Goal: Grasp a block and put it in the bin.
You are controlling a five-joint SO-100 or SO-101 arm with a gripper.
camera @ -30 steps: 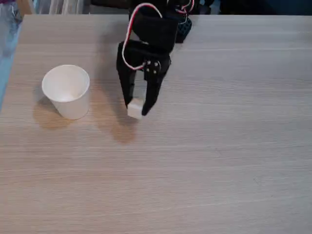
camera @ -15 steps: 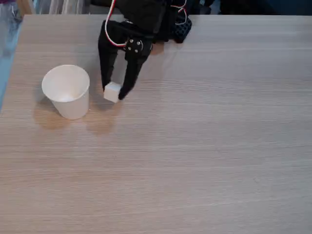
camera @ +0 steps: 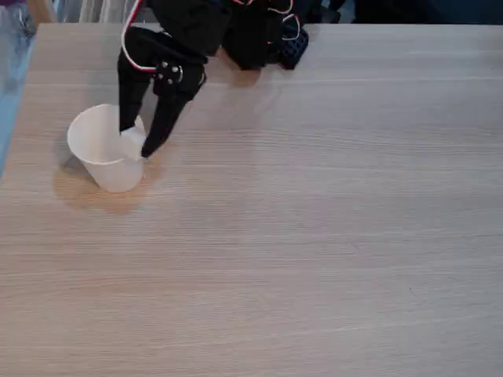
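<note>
No writing shows on the cup point(camera: 102, 157) or the black arm point(camera: 196, 31). The arm reaches from the worktop's point(camera: 314, 236) far edge toward the left, pincer point(camera: 134, 144) pointing down over the cup's right rim, narrowly closed on the block point(camera: 131, 141), held at the cup's mouth.

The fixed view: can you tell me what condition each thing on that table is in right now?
Paper cup: upright on the table, mouth open.
Block: held between the end effector's fingers, over the cup's right rim, not released.
End effector: shut on the block, fingertips pointing down at the cup's rim.
Table: wood-grain top, bare in front of the cup.
</note>
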